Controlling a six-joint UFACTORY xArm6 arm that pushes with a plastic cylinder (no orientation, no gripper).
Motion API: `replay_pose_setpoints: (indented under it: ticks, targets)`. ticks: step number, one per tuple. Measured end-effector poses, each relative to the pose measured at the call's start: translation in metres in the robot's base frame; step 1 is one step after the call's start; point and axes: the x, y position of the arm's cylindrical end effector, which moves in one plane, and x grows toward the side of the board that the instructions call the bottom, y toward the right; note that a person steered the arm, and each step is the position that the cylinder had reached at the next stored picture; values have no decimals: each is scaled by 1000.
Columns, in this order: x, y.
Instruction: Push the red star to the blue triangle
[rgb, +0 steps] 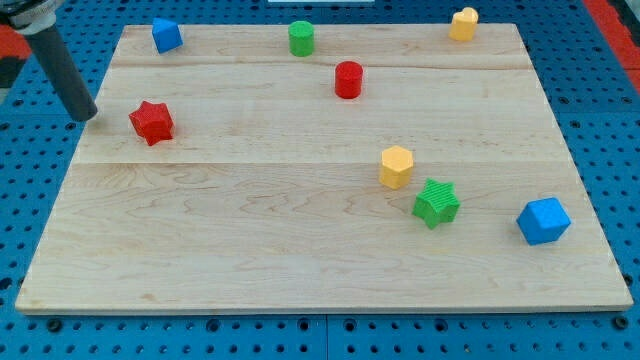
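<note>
The red star (152, 122) lies on the wooden board (300, 250) at the view's left. The blue triangle (166, 35) sits at the view's top left corner of the board, straight above the star. My tip (87, 116) rests at the board's left edge, a short gap to the left of the red star, not touching it. The dark rod rises from the tip to the view's top left.
A green cylinder (301, 38) and a yellow block (463, 23) stand along the top. A red cylinder (348, 79) is below them. A yellow hexagon (396, 166), a green star (436, 203) and a blue cube (543, 220) lie at the lower right.
</note>
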Motion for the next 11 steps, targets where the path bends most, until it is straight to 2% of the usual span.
replay_pose_setpoints:
  ticks: [2,3,4,8,11]
  targets:
    - [52,17]
    - [64,63]
    - [43,84]
    - [-69,84]
    - [-77,73]
